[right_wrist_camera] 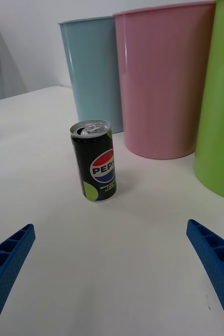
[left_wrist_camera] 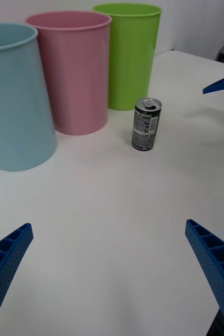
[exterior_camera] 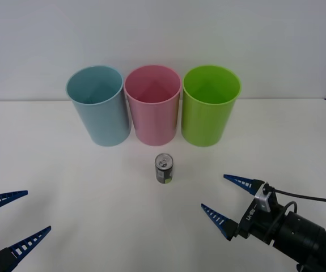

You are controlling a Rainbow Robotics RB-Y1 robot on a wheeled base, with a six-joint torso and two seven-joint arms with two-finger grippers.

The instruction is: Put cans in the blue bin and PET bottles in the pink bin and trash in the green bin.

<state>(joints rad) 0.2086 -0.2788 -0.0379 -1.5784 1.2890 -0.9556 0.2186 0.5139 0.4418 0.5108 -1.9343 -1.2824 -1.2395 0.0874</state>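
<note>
Single can (exterior_camera: 164, 169) upright on the white table (exterior_camera: 66, 187), just near of the pink bin's right half, apart from it. Blue bin (exterior_camera: 98, 105) at far left of the row; pink in the middle, green at right, walls nearly touching. Pull-tab top silver, mouth apparently open; dark body with blue-and-red logo and lime patches.

Right gripper (exterior_camera: 226, 201) low over the table, right of and nearer than the can, fingers spread wide, nothing between them, aimed toward the can. Left gripper (exterior_camera: 20, 218) at near left corner, fingers likewise wide apart and empty — well clear of the can.

Risks, as judgement only: slim, upright can likely to topple or skid if one fingertip arrives first or the closing line runs off-centre; smooth curved wall prone to slipping from ribbed pads if gripped too near the rim. Target bin farthest from the right arm — carry across the pink bin invites a clip on a rim or an early drop into the wrong colour. Leftover liquid could spill on tilting.

Containers: interiors of all three bins seen from above as far as the inner walls, no contents visible; bottoms not fully in sight.
</note>
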